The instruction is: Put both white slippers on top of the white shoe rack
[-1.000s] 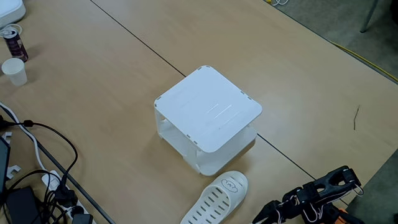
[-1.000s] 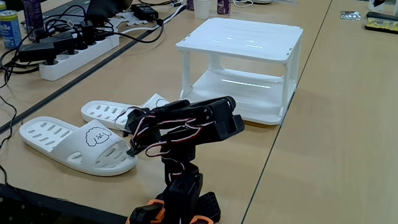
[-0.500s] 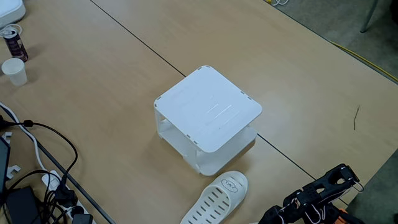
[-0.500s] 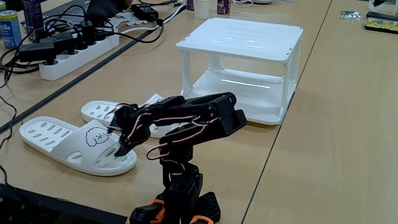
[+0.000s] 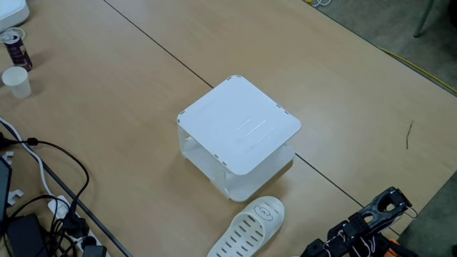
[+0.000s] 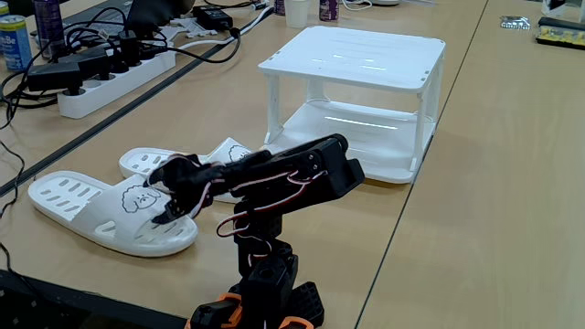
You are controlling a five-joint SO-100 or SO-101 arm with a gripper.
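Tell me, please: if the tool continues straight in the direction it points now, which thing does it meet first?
Most likely the nearer white slipper: the tool points left and down at its strap, already close above it, though depth is unclear.

The arm (image 6: 274,178) stretches further left in a fixed view, so the gripper (image 6: 164,203) now reaches the near slipper (image 6: 101,215), which shifts slightly left.

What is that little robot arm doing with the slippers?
The arm is stretched out low over the table, and its gripper is right at the strap of the nearer slipper. I can't tell whether it has hold of it. The other slipper lies just behind. The rack has nothing on top, so neither slipper is up there yet.
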